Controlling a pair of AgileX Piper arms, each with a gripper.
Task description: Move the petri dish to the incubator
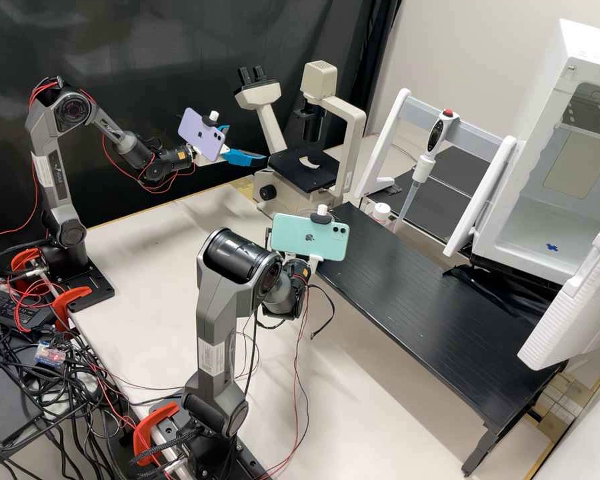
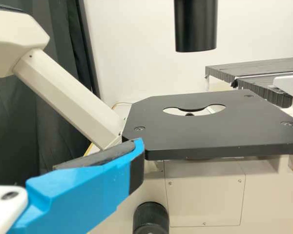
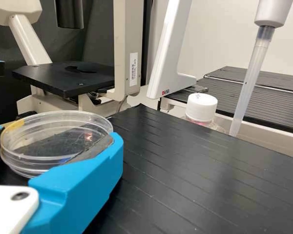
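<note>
Across the high view's lower half spreads a pale tabletop (image 1: 140, 253), and over it, from centre to lower right, a black bench (image 1: 407, 280). The white incubator (image 1: 537, 100) fills the upper right, its ribbed door (image 1: 580, 300) standing open. 2 dark grey arms rise from the table: the left arm (image 1: 53, 167) at upper left, the right arm (image 1: 213, 320) at lower centre. The cream microscope (image 1: 280, 193) stands upper centre with a black stage (image 1: 303, 170). Between it and the incubator, 1 pipette (image 1: 423, 167) hangs on a white rack (image 1: 380, 147).

The left gripper (image 1: 237, 143), near the microscope, has its 2 fingers spread apart with nothing between them. The right gripper (image 1: 313, 269), just below the frame's centre, holds the petri dish. 2 phones are mounted on the arms, 1 mint (image 1: 310, 237), 1 purple (image 1: 201, 135). 1 white-capped bottle (image 1: 381, 212) stands beyond the bench's edge.

The clear petri dish (image 3: 56, 141) sits between the right gripper's 2 fingers, above the black bench, outside the incubator. 1 small blue shape (image 1: 552, 247) lies on the incubator floor.
</note>
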